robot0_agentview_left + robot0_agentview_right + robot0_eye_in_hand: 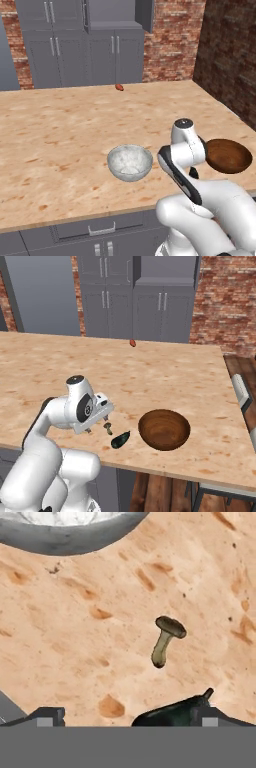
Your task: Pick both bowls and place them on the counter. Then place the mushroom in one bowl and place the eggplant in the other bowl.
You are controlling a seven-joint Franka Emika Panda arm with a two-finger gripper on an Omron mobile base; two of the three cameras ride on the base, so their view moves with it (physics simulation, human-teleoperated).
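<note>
Both bowls stand on the tan counter (pixel 60 125): the speckled grey-white bowl (pixel 130 162) left of my arm, the glossy brown wooden bowl (pixel 228 156) (pixel 164 429) right of it. My gripper (pixel 97 426) (pixel 131 717) hangs open, pointing down just above the counter between them. A small olive-brown mushroom (pixel 167 639) (pixel 107 427) with cap and stem lies just beyond the fingertips. The blackish-green eggplant (pixel 167 716) (pixel 120 440) lies beside the right fingertip, near the front edge. The grey bowl's rim (pixel 65 537) shows at the hand view's top.
A small reddish-brown oval thing (pixel 119 87) (pixel 132 342) lies at the counter's far edge. Grey cupboards (pixel 85 45) and a brick wall (pixel 175 40) stand behind. A seat (pixel 242 391) stands past the counter's right end. The front edge is close to the eggplant.
</note>
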